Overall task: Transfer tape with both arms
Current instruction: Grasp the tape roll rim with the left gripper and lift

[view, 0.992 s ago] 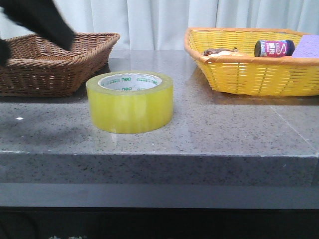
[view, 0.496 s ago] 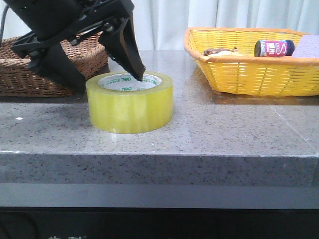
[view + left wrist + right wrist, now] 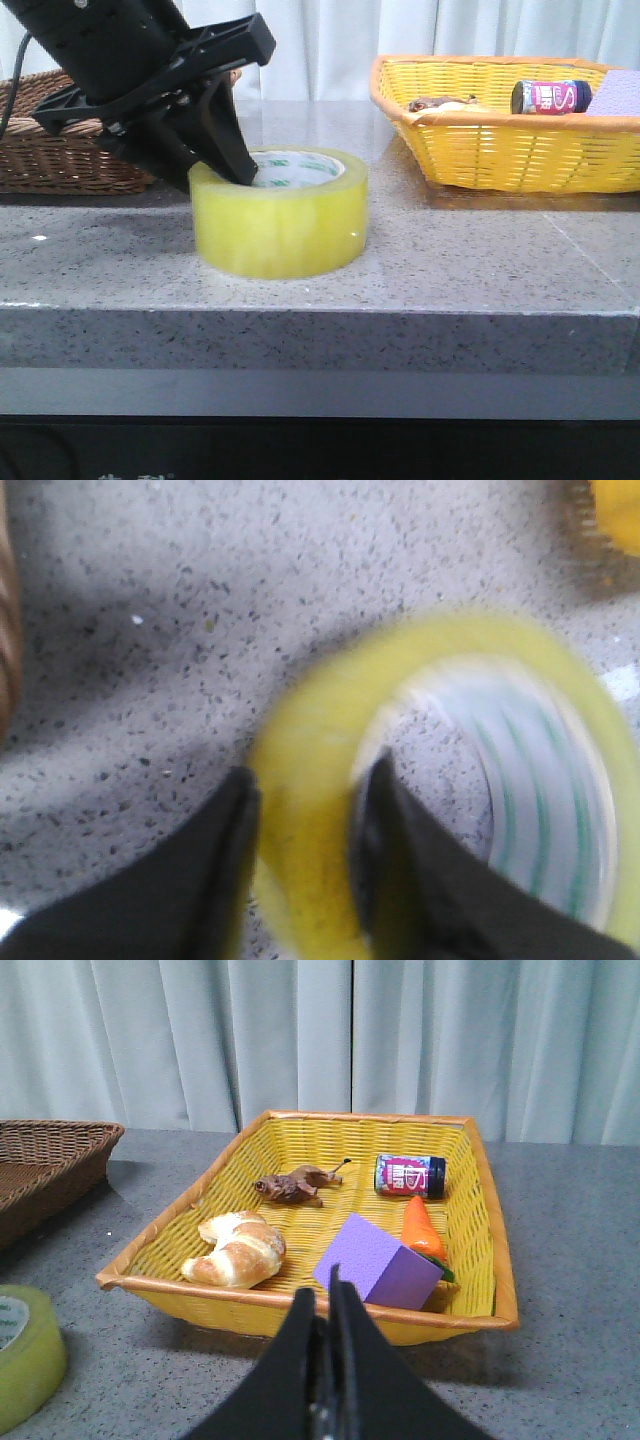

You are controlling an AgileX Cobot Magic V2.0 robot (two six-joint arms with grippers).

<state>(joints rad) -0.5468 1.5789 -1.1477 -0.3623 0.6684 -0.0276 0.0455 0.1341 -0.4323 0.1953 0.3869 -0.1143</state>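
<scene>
Tape (image 3: 280, 211) (blurred at wrist), wall between left end effector (image 3: 305, 810) fingers, straddling, grip unclear.

We see the tape (image 3: 281, 212) centre-left on the tabletop (image 3: 450, 260), one basket (image 3: 60, 140) upper left, another basket (image 3: 500, 150) upper right holding a can (image 3: 550, 97).

The desk (image 3: 480, 250) is a grey speckled stone slab with a thick front edge, backed by pale curtains. Three things lie directly on it. The tape (image 3: 280, 212) sits flat near the front, left of centre, with its open core facing up. A brown wicker basket (image 3: 60, 150) stands at the back left, just behind and beside the tape. A yellow wicker basket (image 3: 500, 140) stands at the back right, well apart from the tape, with bare desk between them.
</scene>
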